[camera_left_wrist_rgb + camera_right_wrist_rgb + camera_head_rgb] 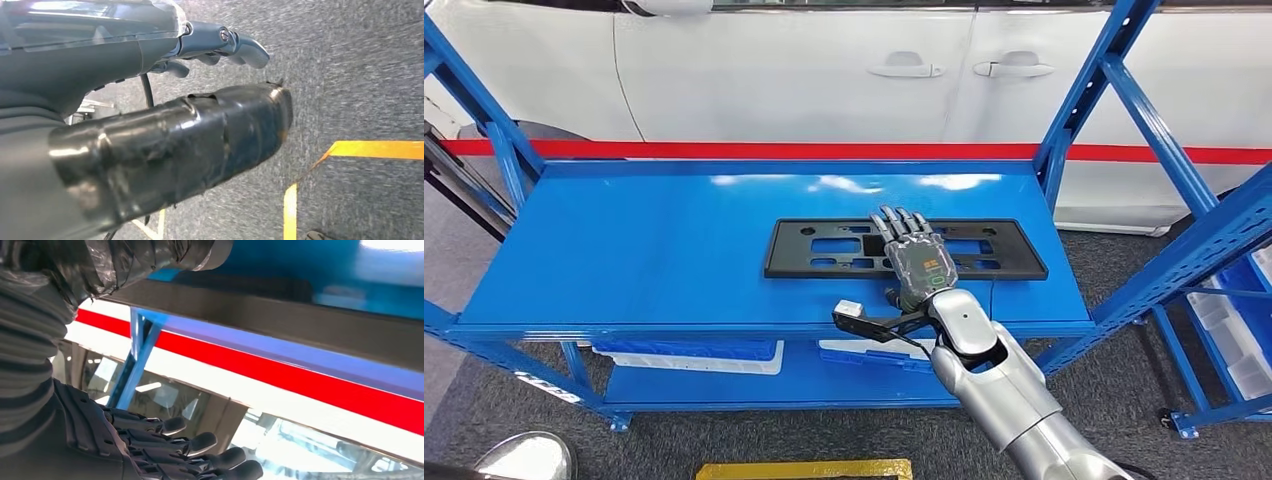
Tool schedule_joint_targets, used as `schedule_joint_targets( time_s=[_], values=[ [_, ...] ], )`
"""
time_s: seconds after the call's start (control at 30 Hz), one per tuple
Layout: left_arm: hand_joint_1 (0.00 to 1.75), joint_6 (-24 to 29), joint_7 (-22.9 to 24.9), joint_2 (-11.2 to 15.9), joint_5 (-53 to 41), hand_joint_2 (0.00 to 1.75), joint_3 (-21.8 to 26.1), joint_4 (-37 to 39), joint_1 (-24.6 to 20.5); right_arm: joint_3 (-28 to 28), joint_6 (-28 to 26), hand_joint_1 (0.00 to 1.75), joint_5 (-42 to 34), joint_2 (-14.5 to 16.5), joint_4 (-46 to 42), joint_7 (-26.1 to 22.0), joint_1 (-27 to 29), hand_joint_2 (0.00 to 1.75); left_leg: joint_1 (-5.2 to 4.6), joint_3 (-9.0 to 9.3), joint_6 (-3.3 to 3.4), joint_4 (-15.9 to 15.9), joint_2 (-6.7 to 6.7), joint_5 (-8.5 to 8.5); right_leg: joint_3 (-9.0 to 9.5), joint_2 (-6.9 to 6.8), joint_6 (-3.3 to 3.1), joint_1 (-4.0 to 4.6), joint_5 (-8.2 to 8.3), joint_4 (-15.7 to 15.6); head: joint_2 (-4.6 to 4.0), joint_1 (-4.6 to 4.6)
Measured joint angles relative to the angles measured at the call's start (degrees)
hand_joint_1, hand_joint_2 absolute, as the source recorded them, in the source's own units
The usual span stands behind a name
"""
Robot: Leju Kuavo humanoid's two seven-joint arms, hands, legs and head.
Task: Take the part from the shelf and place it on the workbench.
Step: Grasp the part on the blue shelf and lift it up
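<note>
Reaching over the black plate near the shelf's front edge, our right hand, fingers spread and holding nothing, could push it away.

Part flat on shelf right of centre, right hand over it
</note>
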Motion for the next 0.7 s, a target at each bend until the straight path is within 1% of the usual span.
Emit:
schedule_joint_targets(
  time_s=[0.03, 0.07, 0.13, 0.17, 0.2, 0.23, 0.27, 0.3, 0.33, 0.37, 0.43, 0.5, 0.53, 0.57, 0.6, 0.63, 0.67, 0.7],
  values=[
    [0.00, 0.0, 0.0, 0.1, -0.1, 0.00, 0.2, 0.2, -0.1, 0.0, 0.0, 0.00, 0.0, 0.2, 0.2, 0.1, -0.2, 1.75, -0.02, -0.62, -0.16, 1.6, 0.00, -1.08, 0.41, -0.06, -0.31, -0.14, 0.24, -0.6, 0.00, -0.02],
    [0.00, 0.0, -0.1, 0.2, -0.2, 0.00, 0.5, 0.4, -0.2, 0.0, 0.0, 0.00, 0.1, 0.5, 0.4, 0.1, -0.4, 1.75, -0.02, -1.90, -0.21, 4.4, 0.01, -2.69, 0.68, -0.11, -0.55, -0.24, 0.39, -1.0, -0.01, -0.04],
    [0.00, 0.0, -0.3, 0.3, -0.4, 0.00, 1.1, 0.8, -0.5, 0.0, 0.1, 0.00, 0.3, 1.0, 0.9, 0.2, -0.6, 1.75, -0.03, -5.59, -0.37, 11.9, -0.01, -6.06, 0.62, -0.08, -0.92, -0.06, 0.32, -0.9, -0.01, -0.05],
    [0.00, 0.0, -0.4, 0.3, -0.6, 0.00, 1.4, 1.0, -0.5, 0.0, 0.2, 0.00, 0.4, 1.2, 1.2, 0.2, -0.7, 1.75, -0.04, -7.00, -0.46, 14.5, -0.01, -6.71, 0.51, -0.03, -1.00, 0.01, 0.22, -0.6, 0.00, -0.05],
    [0.00, 0.0, -0.6, 0.4, -0.8, 0.00, 1.7, 1.3, -0.6, 0.0, 0.4, 0.00, 0.5, 1.5, 1.5, 0.2, -0.7, 1.75, -0.02, -7.51, -0.55, 15.2, 0.00, -6.29, 0.39, 0.03, -1.03, 0.04, 0.07, -0.4, 0.00, -0.04],
    [0.00, 0.0, -0.7, 0.4, -1.1, 0.00, 2.0, 1.5, -0.8, 0.0, 0.7, 0.00, 0.7, 1.8, 1.9, 0.3, -0.8, 1.75, 0.02, -7.01, -0.62, 13.9, 0.00, -4.97, 0.27, 0.09, -0.98, 0.03, -0.10, 0.0, 0.00, -0.04],
    [0.00, 0.0, -0.9, 0.5, -1.6, 0.00, 2.4, 1.8, -1.0, 0.0, 1.2, 0.00, 1.0, 2.1, 2.4, 0.3, -1.1, 1.75, 0.07, -5.56, -0.69, 10.7, 0.02, -2.95, 0.13, 0.15, -0.83, -0.03, -0.35, 0.5, 0.00, -0.04],
    [0.00, -0.1, -1.2, 0.5, -2.1, 0.00, 2.9, 2.2, -1.4, 0.1, 1.8, 0.00, 1.3, 2.4, 3.0, 0.4, -1.5, 1.75, 0.10, -3.86, -0.70, 7.0, 0.00, -1.46, -0.07, 0.21, -0.59, -0.10, -0.65, 1.0, -0.01, -0.04],
    [0.00, -0.1, -1.5, 0.5, -2.7, 0.00, 3.4, 2.6, -1.7, 0.2, 2.4, 0.00, 1.6, 2.6, 3.7, 0.5, -1.9, 1.75, 0.07, -2.46, -0.67, 4.1, -0.06, -0.43, -0.36, 0.25, -0.28, -0.03, -0.97, 1.7, -0.01, -0.04],
    [0.00, -0.3, -1.9, 0.5, -3.2, 0.00, 4.0, 3.0, -2.1, 0.4, 2.8, 0.00, 1.9, 2.9, 4.5, 0.4, -2.2, 1.75, 0.02, -1.61, -0.48, 2.2, -0.15, 0.09, -0.67, 0.29, 0.02, 0.03, -1.22, 2.3, 0.00, -0.03],
    [0.00, -0.5, -2.5, 0.5, -4.1, 0.00, 5.1, 3.7, -2.8, 0.7, 3.3, 0.00, 2.2, 3.2, 5.8, 0.2, -2.6, 1.75, -0.17, -1.51, 0.06, 1.6, -0.31, 0.09, -1.03, 0.33, 0.48, 0.27, -1.35, 2.7, 0.00, 0.01],
    [0.00, -0.7, -2.8, 0.5, -4.6, 0.00, 6.1, 4.3, -3.2, 1.0, 3.5, 0.00, 2.2, 3.4, 7.0, -0.1, -2.7, 1.75, -0.06, -1.60, 0.65, 1.6, -0.32, 0.30, -1.09, 0.35, 0.81, 0.23, -1.47, 2.9, 0.00, 0.03],
    [0.00, -0.8, -2.8, 0.4, -4.8, 0.00, 6.6, 4.5, -3.4, 1.1, 3.6, 0.00, 2.2, 3.4, 7.5, -0.3, -2.8, 1.75, 0.05, -1.59, 0.91, 1.5, -0.30, 0.41, -1.43, 0.33, 1.05, 0.16, -2.10, 3.7, 0.00, 0.04],
    [0.00, -0.9, -2.9, 0.4, -5.1, 0.00, 6.9, 4.7, -3.5, 1.1, 3.6, 0.00, 2.2, 3.4, 8.0, -0.5, -2.9, 1.75, 0.15, -1.59, 1.13, 1.4, -0.28, 0.50, -2.25, 0.31, 1.36, 0.04, -3.29, 5.5, 0.00, 0.05],
    [0.00, -1.1, -3.0, 0.3, -5.4, 0.00, 7.3, 4.9, -3.7, 1.2, 3.7, 0.00, 2.2, 3.4, 8.5, -0.8, -3.0, 1.75, 0.16, -1.61, 1.26, 1.4, -0.25, 0.53, -3.64, 0.27, 1.68, -0.11, -4.98, 8.5, -0.01, 0.07],
    [0.00, -1.2, -3.2, 0.3, -5.9, 0.00, 7.7, 5.0, -3.8, 1.3, 3.9, 0.00, 2.1, 3.4, 9.0, -1.0, -3.1, 1.75, 0.13, -1.64, 1.34, 1.4, -0.22, 0.52, -5.43, 0.24, 1.94, -0.23, -6.80, 12.3, -0.01, 0.08],
    [0.00, -1.4, -3.6, 0.3, -6.6, 0.00, 8.2, 5.3, -4.1, 1.5, 4.1, 0.00, 2.0, 3.5, 9.6, -1.3, -3.2, 1.75, 0.08, -1.66, 1.37, 1.4, -0.20, 0.50, -7.25, 0.23, 2.08, -0.33, -8.16, 15.9, 0.00, 0.07],
    [0.00, -1.6, -4.0, 0.4, -7.5, 0.00, 8.8, 5.6, -4.4, 1.7, 4.2, 0.00, 1.9, 3.5, 10.3, -1.6, -3.4, 1.75, 0.03, -1.63, 1.40, 1.4, -0.19, 0.48, -8.51, 0.23, 2.09, -0.37, -8.63, 18.4, 0.00, 0.07]
  ],
)
